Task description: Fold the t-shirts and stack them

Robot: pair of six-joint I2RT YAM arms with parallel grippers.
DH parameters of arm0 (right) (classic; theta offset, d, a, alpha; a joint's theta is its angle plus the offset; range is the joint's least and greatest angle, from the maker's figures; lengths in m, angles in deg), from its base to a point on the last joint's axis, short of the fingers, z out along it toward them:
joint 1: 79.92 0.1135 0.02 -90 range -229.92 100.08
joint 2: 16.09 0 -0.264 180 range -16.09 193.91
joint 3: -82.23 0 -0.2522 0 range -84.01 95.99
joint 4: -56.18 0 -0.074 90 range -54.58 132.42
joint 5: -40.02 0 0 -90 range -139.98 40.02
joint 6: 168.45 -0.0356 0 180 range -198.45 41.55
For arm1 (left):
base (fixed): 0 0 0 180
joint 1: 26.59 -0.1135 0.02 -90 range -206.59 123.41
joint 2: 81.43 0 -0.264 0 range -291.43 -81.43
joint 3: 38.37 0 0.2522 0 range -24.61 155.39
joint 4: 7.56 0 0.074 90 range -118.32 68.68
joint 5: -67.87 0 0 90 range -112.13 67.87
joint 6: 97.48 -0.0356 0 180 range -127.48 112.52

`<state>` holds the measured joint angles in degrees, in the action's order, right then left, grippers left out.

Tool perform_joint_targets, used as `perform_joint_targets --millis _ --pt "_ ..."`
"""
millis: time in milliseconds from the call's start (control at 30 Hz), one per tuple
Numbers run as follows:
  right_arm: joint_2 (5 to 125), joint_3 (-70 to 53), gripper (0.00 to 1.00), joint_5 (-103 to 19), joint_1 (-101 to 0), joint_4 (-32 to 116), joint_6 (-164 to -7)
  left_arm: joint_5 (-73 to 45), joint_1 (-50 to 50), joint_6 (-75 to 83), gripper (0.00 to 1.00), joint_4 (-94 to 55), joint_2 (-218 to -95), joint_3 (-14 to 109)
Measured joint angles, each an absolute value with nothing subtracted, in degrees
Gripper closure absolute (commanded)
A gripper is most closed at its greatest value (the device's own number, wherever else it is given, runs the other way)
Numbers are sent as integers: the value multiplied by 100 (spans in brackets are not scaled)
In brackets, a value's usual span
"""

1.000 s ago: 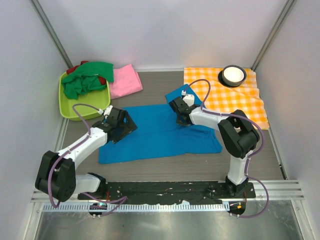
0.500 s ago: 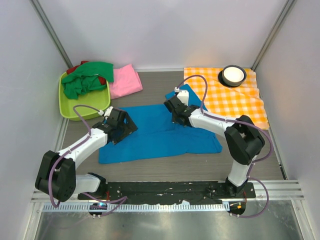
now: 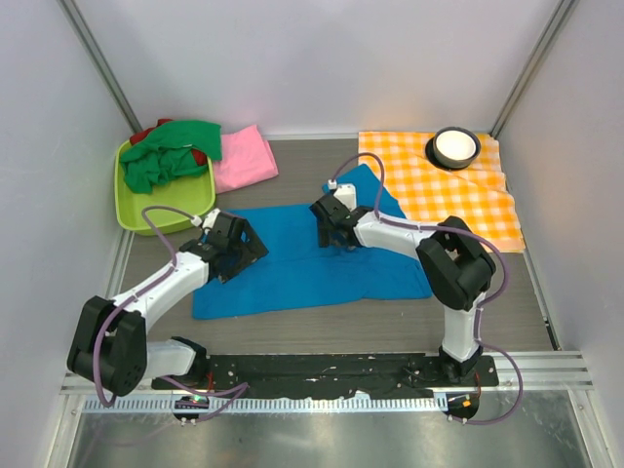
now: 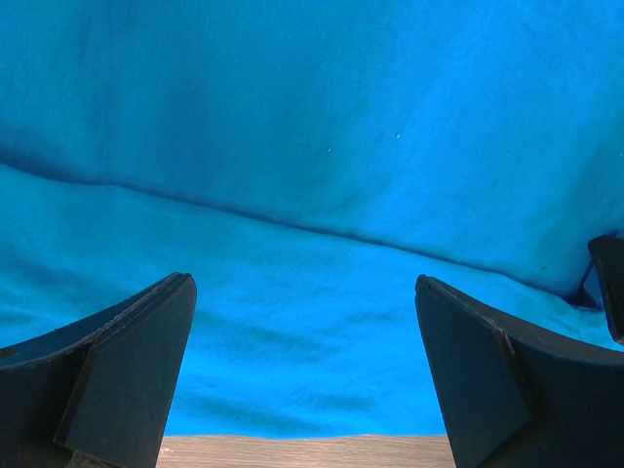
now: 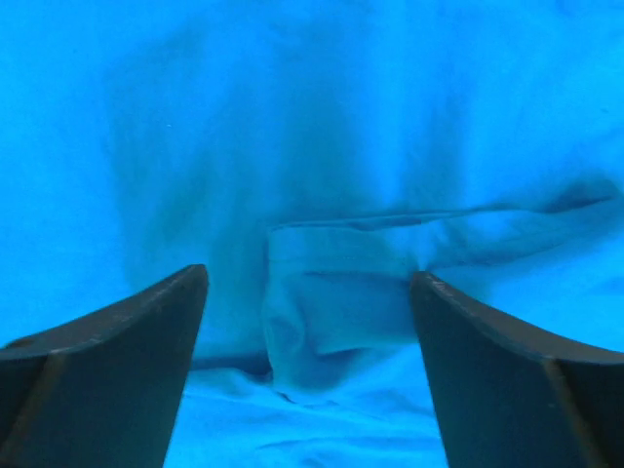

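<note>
1. White walls point(image 3: 312, 58) close in a grey-brown table point(image 3: 292, 331); the blue t-shirt point(image 3: 292, 278) lies spread across its middle, under both arms.
2. The left claw point(image 3: 253, 246) is low over the shirt's left part; its jaws are wide apart and hold nothing; a long crease crosses the cloth just ahead of it.
3. The right claw point(image 3: 332, 239) is over the shirt's upper middle; its jaws are apart, and a small bunched ridge point(image 5: 322, 292) of blue cloth lies between them, unpinched.
4. Likely risk: the ridge stays as a lump, so any fold laid over it comes out crooked; a pinch that takes both layers there would probably drag the whole shirt rather than turn an edge.
5. Another risk: the claws are at different heights along the shirt; an uneven pull would probably skew the fold line or slide the cloth toward the arm bases.
6. Around it: a green bin point(image 3: 132, 210) at the far left holds a green t-shirt point(image 3: 171, 156) with a red t-shirt point(image 3: 146, 134) showing behind; a pink t-shirt point(image 3: 244, 159) lies just beside the bin.
7. At the far right lies a checked cloth point(image 3: 448, 195) with a bowl point(image 3: 455, 146) on it; the blue shirt's far corner touches the checked cloth's edge, so a sweep that way could snag it or nudge the bowl.
8. Nothing lies on the blue shirt except the two claws.
</note>
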<state>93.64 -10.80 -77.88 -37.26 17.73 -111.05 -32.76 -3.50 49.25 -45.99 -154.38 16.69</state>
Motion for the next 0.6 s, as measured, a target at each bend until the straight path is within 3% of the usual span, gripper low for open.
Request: perform_joint_targets --millis 133,300,467,600 --pt "9028 -1074 2 -8085 -3726 1511 -11004 -3281 -350 4901 0 -4671 -15320 1669" --pt "7727 -1268 1 -8428 -3726 1281 -11004 -3132 -348 4781 0 -4824 -14861 1671" --pt "6389 -2320 0 -8531 -3726 1196 -11293 -2885 -341 4698 0 -4833 -14736 1549" --pt "6236 -3386 0 -8205 -3726 1211 -11594 -2793 -284 4617 0 -4878 -14850 1238"
